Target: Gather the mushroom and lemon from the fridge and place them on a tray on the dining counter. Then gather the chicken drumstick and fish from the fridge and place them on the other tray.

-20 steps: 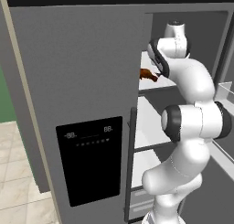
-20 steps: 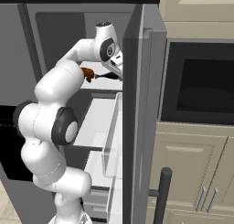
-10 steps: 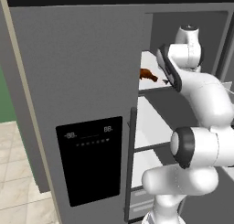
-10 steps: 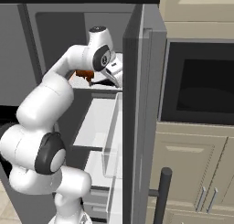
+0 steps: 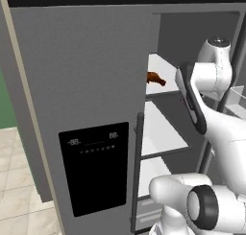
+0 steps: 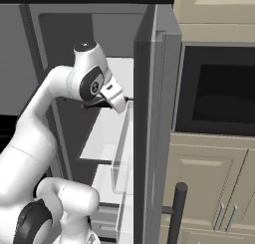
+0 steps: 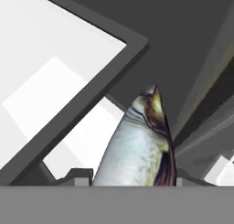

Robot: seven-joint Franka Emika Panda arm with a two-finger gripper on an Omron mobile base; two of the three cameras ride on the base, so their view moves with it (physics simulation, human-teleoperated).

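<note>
A: Where does the job stand?

B: Partway through the second half, as I judge it; the fish (image 7: 139,147) sits between the fingers of the end effector (image 7: 132,177) in the hand view, so the end effector is pinching the fish, head pointing away from the hand; the chicken drumstick (image 5: 154,78) lies on the upper shelf (image 5: 163,76) of the fridge (image 5: 86,109), not yet fetched.

A: And the mushroom and lemon?

B: I see neither on the shelves that show; whether they are on their tray I cannot tell, since no tray or dining counter is in the pictures.

A: What is left, then?

B: Carrying the fish to its tray, by my reckoning, then a trip for the drumstick.

A: The room?

B: Grey fridge with white shelves; its closed door carries a dark display panel (image 5: 95,167); the open door (image 6: 149,118) stands at the arm's right; beyond it a dark oven (image 6: 214,91) set in beige cabinets (image 6: 209,188); pale tiled floor (image 5: 19,200) at lower left.
</note>
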